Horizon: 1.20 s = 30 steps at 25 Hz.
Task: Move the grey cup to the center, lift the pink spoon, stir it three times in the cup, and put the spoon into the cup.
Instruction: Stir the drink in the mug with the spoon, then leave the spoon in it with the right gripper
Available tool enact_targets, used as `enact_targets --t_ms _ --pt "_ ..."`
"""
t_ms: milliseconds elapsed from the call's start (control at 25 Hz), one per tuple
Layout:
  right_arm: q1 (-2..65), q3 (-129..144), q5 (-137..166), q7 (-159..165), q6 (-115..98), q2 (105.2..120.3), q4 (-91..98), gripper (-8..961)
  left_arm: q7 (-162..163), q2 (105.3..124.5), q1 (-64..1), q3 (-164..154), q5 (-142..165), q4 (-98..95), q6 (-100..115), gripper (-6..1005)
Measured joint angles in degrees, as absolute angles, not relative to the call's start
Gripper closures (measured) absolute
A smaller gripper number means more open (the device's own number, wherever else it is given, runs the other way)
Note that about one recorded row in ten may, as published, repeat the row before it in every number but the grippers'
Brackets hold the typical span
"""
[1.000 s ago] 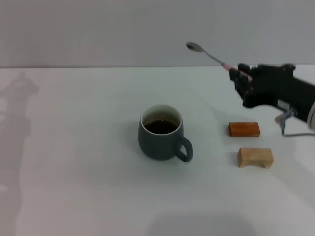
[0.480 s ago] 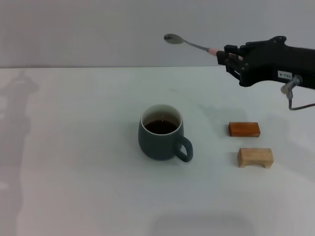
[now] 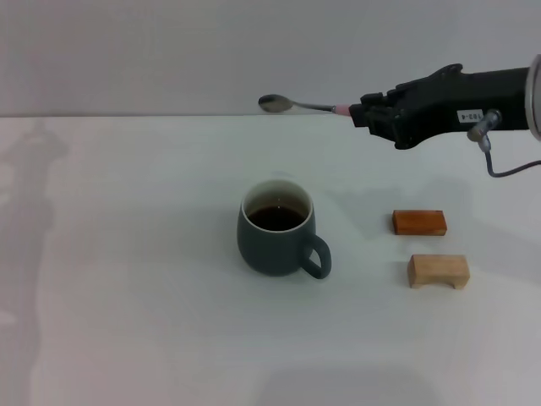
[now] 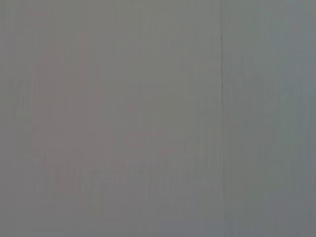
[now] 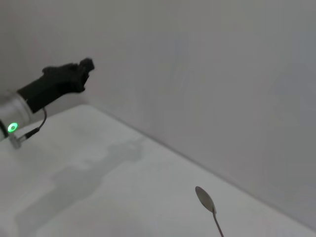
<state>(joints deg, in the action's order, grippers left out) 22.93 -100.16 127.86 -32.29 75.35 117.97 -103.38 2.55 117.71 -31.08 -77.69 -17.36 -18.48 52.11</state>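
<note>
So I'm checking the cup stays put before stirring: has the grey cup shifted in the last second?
No. The grey cup sits at the same spot left of the orange-brown block, handle pointing the same way.

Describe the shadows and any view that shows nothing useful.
Head view: soft shadow on the table at far left, faint one under the grey cup. Right wrist view: blurred arm-shaped shadow below the left hand. Left wrist view: only a blank grey surface.

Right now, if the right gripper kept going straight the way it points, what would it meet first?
The table top, seemingly: the right gripper, holding the pink spoon, points leftward above the table, passing over the grey cup. Depth is uncertain.
</note>
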Motion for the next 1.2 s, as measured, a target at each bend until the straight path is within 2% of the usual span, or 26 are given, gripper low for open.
enact_targets --t_ms 120,320,920,1200 --pt "28.24 -103.59 127.99 -30.94 81.86 118.11 -99.74 830 2.55 117.78 -31.2 -77.7 -17.36 -18.48 52.24 919" --pt "32.84 -105.58 128.17 -29.59 84.97 118.03 -95.2 830 2.55 117.78 -31.21 -77.69 -17.38 -18.5 52.42 918" --pt "43.86 -108.24 132.88 -23.49 92.13 116.9 -86.83 829 2.24 117.59 -31.2 -77.52 -17.33 -19.32 52.19 915" --pt "46.4 -108.72 134.66 -23.12 94.13 116.34 -82.02 829 2.16 117.59 -31.24 -77.52 -17.09 -19.34 52.15 914"
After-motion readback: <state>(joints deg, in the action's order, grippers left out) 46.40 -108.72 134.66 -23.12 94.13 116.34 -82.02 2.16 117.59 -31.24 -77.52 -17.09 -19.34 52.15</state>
